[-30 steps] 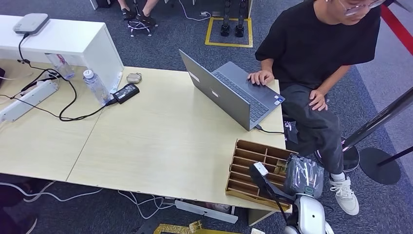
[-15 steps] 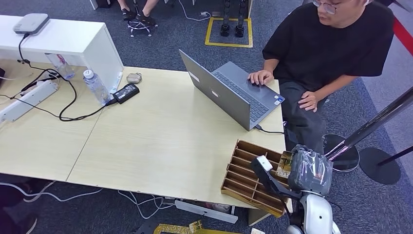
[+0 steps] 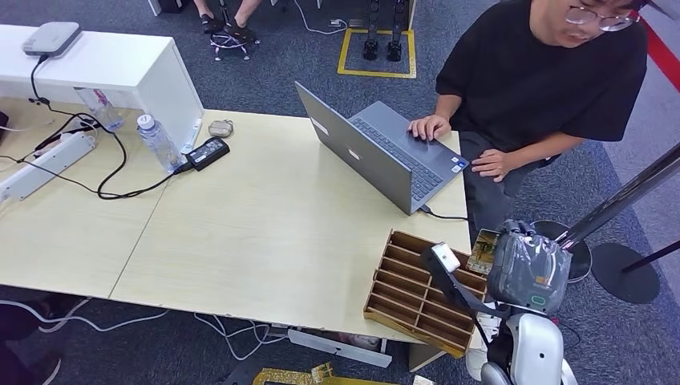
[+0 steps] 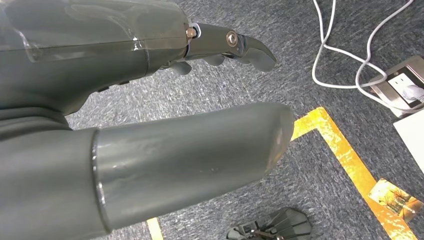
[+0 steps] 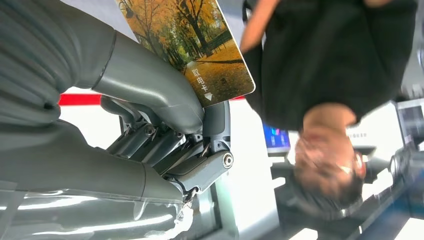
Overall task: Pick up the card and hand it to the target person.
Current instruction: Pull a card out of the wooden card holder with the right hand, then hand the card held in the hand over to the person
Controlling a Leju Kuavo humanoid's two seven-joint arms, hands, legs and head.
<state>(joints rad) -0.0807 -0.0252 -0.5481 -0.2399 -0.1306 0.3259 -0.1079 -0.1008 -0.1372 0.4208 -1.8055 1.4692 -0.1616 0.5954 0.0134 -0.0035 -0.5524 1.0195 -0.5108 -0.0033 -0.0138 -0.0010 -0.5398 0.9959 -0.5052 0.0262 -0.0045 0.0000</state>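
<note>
Beyond the table's (image 3: 265, 233) right edge, the right hand (image 3: 529, 271) pinched the card (image 5: 192, 47) toward the seated person (image 3: 545, 88), while the left hand (image 4: 150, 100) hung released.

The right hand (image 3: 525, 269), grey under a clear plastic cover, is raised off the near right corner of the pale wooden table (image 3: 265, 224), on the seated person's side. Its thick grey thumb (image 5: 150, 82) and curled dark fingers (image 5: 165, 150) pinch a rectangular card printed with autumn trees (image 5: 200, 45) — the card stands out beyond the thumb tip. The silver right forearm rises to the hand from below the table's near edge.

The left hand (image 4: 150, 115) hangs over grey carpet, holding nothing — thumb straight, dark fingers loosely bent and apart.
</note>
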